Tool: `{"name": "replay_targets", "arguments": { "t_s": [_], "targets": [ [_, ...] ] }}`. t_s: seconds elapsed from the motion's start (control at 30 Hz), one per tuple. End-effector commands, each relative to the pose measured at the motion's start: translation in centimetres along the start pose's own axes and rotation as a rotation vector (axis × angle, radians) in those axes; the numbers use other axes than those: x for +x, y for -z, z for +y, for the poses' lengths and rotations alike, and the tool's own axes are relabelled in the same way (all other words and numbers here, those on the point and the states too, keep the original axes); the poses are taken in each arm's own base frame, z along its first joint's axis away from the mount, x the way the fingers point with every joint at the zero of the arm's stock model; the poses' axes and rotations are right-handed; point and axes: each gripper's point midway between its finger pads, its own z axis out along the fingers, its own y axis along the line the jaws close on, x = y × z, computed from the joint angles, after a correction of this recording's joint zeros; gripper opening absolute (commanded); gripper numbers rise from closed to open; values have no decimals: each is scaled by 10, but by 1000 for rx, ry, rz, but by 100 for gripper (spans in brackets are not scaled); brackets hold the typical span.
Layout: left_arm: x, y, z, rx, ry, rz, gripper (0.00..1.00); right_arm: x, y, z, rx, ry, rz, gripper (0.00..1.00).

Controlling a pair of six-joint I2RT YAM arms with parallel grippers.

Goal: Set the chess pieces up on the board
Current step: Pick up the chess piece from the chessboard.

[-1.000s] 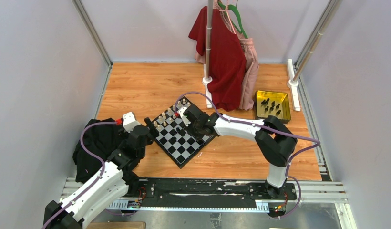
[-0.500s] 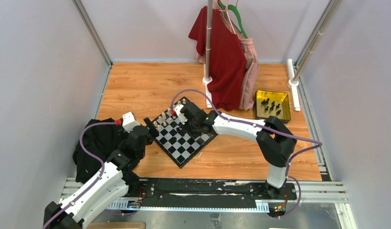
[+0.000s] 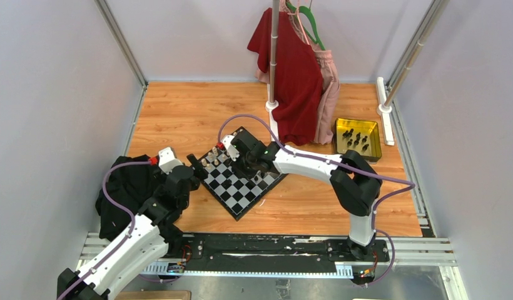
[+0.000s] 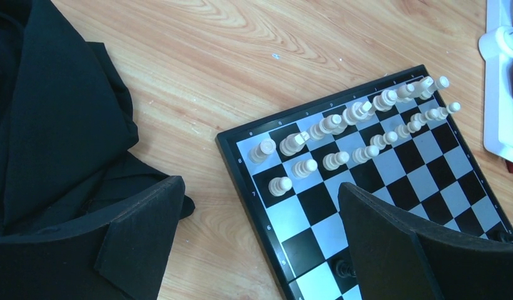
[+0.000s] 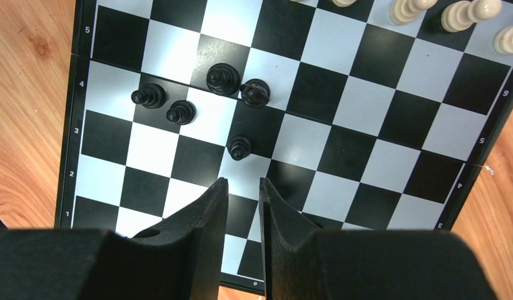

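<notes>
The board point(image 3: 236, 187) lies turned like a diamond on the wooden floor. Two rows of cream chess pieces point(image 4: 341, 125) stand along its far-left edge, also visible in the top view point(image 3: 213, 156). Several black pieces point(image 5: 223, 79) stand loosely near the board's middle. One black pawn point(image 5: 239, 148) stands just ahead of my right gripper point(image 5: 243, 182), whose jaws are a narrow gap apart and empty, hovering over the board point(image 3: 244, 164). My left gripper point(image 4: 259, 185) is wide open and empty, straddling the board's left rim point(image 3: 193, 164). Another black piece point(image 4: 345, 270) shows beside its right finger.
A yellow tray point(image 3: 374, 150) holding several black pieces point(image 3: 355, 139) sits at the right back. A black cloth point(image 3: 126, 187) lies left of the board. Red and pink garments point(image 3: 298, 75) hang from a pole with a white base point(image 3: 273, 106) behind the board.
My right gripper has moved left over the board, closer to the cream rows. The left arm has shifted only slightly.
</notes>
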Motion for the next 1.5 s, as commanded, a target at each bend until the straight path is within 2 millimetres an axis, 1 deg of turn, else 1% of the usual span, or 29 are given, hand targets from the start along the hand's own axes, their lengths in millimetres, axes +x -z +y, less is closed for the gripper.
{"name": "replay_targets", "arguments": {
  "t_s": [0.0, 0.47, 0.97, 1.23, 1.47],
  "targets": [
    [-2, 0, 2, -12, 18, -18, 100, -7, -5, 10, -35, 27, -2, 29],
    [-3, 0, 3, -14, 18, -23, 100, -8, -17, 11, -46, 30, 10, 29],
    [-4, 0, 3, -18, 15, -28, 100, -9, -25, 11, -52, 32, 20, 30],
    [-4, 0, 3, -19, 14, -29, 100, -7, -27, 13, -59, 33, 25, 28],
    [-5, 0, 3, -19, 11, -29, 100, -6, -29, 13, -64, 30, 32, 24]
  ]
}}
